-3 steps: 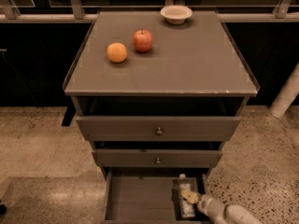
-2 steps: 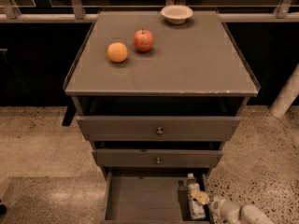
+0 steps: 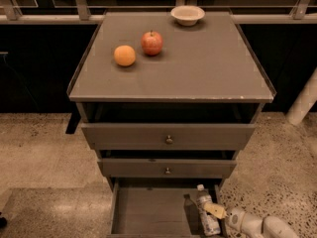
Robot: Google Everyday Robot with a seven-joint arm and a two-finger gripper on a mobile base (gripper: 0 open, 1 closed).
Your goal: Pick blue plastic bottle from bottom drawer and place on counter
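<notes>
The blue plastic bottle (image 3: 206, 213), clear with a white cap and pale label, is at the right side of the open bottom drawer (image 3: 148, 214), cap pointing to the back. My gripper (image 3: 216, 211) comes in from the lower right on a white arm (image 3: 257, 225). Its tan fingertip lies across the bottle's middle and it is shut on the bottle. The bottle casts a shadow on the drawer floor to its left. The counter (image 3: 198, 68) is the grey top of the cabinet above.
On the counter stand an orange (image 3: 124, 55), a red apple (image 3: 152, 42) and a white bowl (image 3: 187, 15) at the back. Two knobbed upper drawers (image 3: 168, 139) are slightly open and overhang the bottom drawer. A white post (image 3: 303, 103) stands at right.
My gripper and arm have shifted to the right and up, and the bottle has moved with them; its cap and full length now show.
</notes>
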